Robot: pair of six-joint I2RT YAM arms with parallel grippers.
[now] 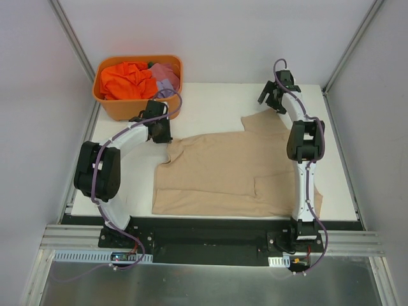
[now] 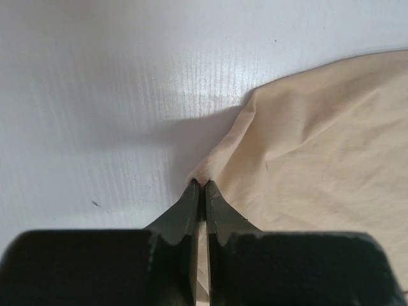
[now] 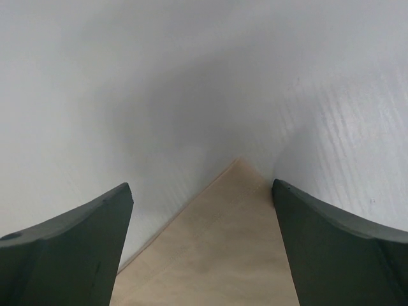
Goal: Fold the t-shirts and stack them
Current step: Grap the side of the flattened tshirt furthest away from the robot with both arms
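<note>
The beige t-shirt [image 1: 236,169] lies spread on the white table, partly folded. My left gripper [image 1: 162,135] is at its far left corner; in the left wrist view the gripper [image 2: 201,185] is shut on a pinched fold of the shirt's edge [image 2: 319,140]. My right gripper [image 1: 274,101] is open at the shirt's far right corner; in the right wrist view the gripper [image 3: 201,185] straddles a pointed corner of the beige cloth [image 3: 223,255] without touching it. A bright orange shirt [image 1: 124,80] and a lilac shirt [image 1: 167,80] lie bunched in the tub.
The orange plastic tub [image 1: 121,105] stands at the table's back left, close behind my left gripper. Bare white table surface [image 1: 210,102] lies beyond the shirt. Grey walls and metal posts enclose the table on three sides.
</note>
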